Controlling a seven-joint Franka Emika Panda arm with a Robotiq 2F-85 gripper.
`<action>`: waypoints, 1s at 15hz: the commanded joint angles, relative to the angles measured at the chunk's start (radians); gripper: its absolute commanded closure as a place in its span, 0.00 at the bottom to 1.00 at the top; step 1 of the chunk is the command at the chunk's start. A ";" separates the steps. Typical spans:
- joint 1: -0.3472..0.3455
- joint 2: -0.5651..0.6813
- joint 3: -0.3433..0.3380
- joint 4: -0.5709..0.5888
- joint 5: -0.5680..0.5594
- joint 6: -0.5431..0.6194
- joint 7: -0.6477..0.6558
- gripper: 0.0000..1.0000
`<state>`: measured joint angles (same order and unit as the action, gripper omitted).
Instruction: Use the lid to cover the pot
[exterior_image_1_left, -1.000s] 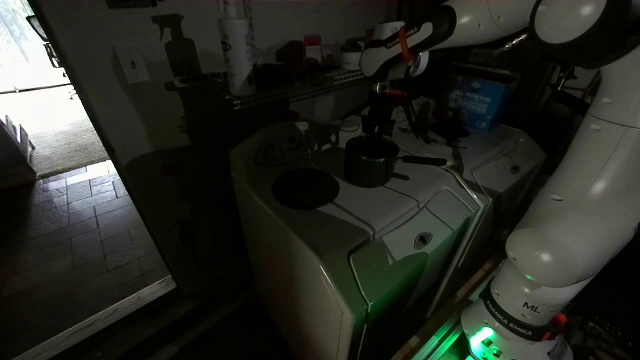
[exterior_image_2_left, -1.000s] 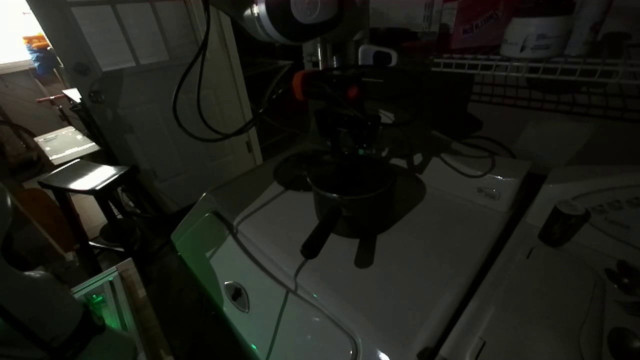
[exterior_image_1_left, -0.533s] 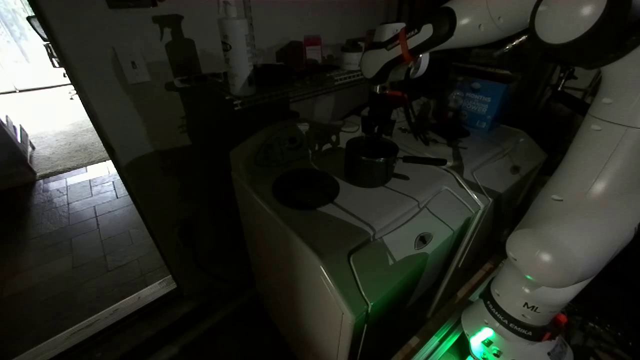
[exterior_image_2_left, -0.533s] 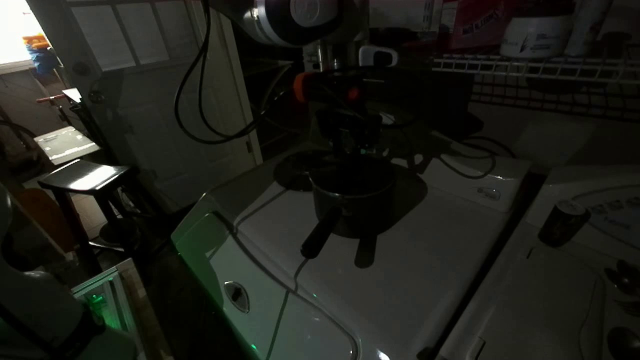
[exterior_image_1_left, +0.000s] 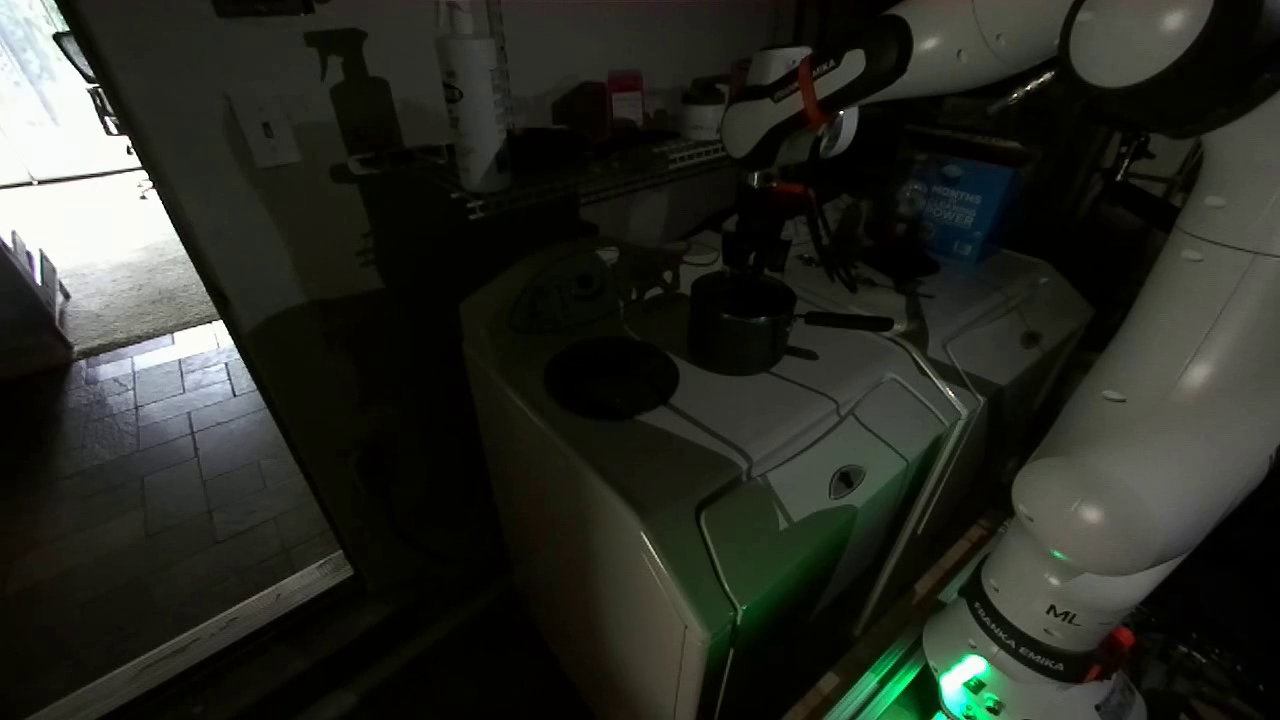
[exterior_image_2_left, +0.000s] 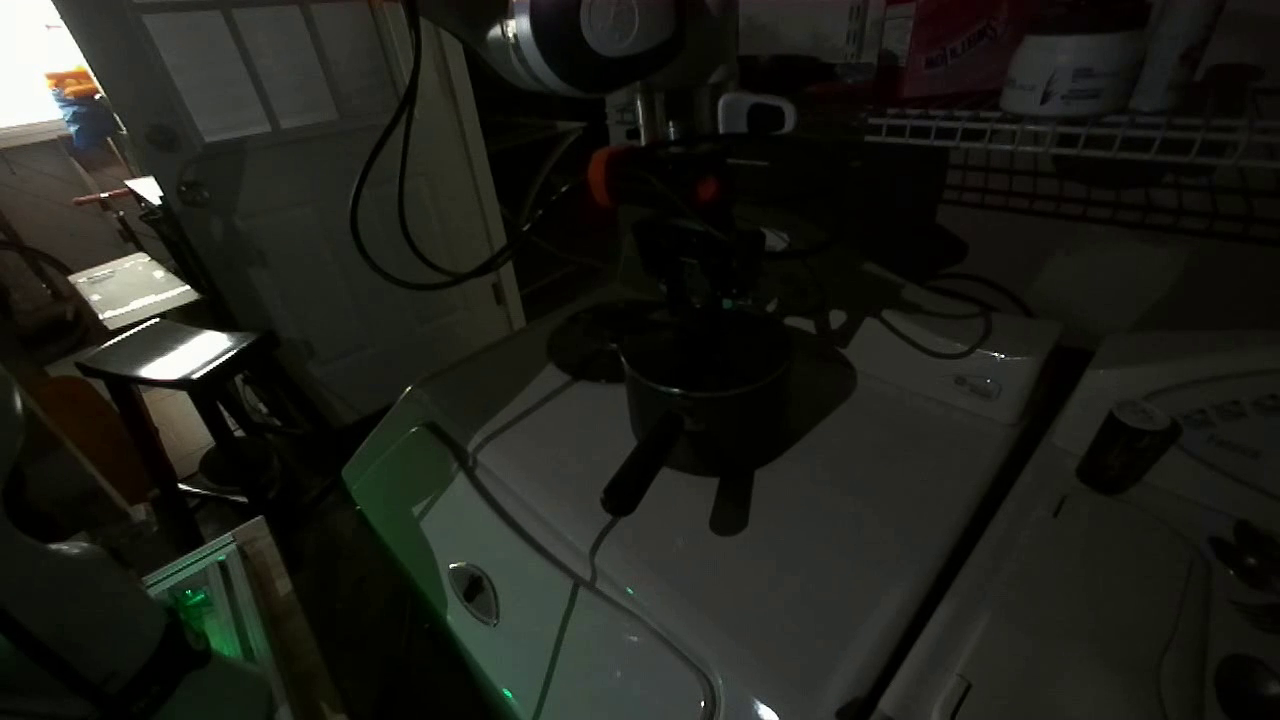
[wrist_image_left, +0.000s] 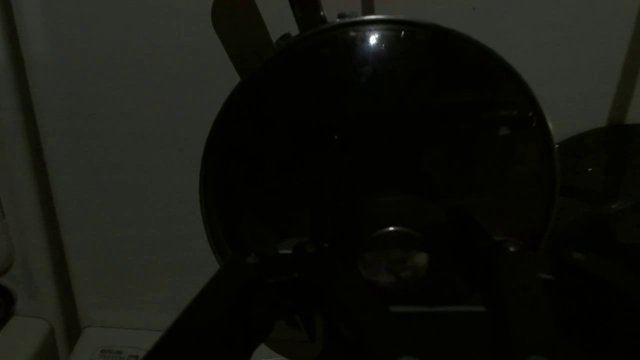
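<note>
The pot (exterior_image_1_left: 738, 345) is small, dark and straight-sided. It stands upright on a white machine top, and also shows in an exterior view (exterior_image_2_left: 712, 435). In the wrist view a dark round lid (wrist_image_left: 380, 125) with a shiny rim fills the middle, its round knob (wrist_image_left: 393, 260) nearer the camera. The lid appears to lie over the pot's mouth; whether it sits fully on the rim is too dark to tell. My gripper (wrist_image_left: 394, 245) points down over it, fingers on both sides of the knob. Whether the fingers touch the knob is hidden in darkness. The gripper shows in both exterior views (exterior_image_1_left: 752, 268) (exterior_image_2_left: 712, 298).
The pot's handle (exterior_image_1_left: 850, 321) sticks out toward the arm's base side. A wider flat dark dish (exterior_image_1_left: 612, 378) lies beside the pot. A wire shelf (exterior_image_1_left: 690, 152) with bottles and jars is behind. A blue box (exterior_image_1_left: 960, 205) and a dark can (exterior_image_2_left: 1128, 448) stand on the neighbouring machine.
In an exterior view my gripper has moved very slightly down and to the right. The rim at the pot's top has shifted slightly right with it. The pot body stays in place.
</note>
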<state>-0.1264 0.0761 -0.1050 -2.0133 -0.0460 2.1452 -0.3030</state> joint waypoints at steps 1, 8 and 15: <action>0.004 -0.014 0.003 -0.009 -0.001 0.010 0.006 0.14; -0.002 -0.040 -0.002 0.023 0.009 -0.036 -0.010 0.00; -0.019 -0.087 -0.035 0.146 0.005 -0.150 -0.006 0.00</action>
<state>-0.1371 0.0068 -0.1291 -1.9249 -0.0455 2.0641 -0.3043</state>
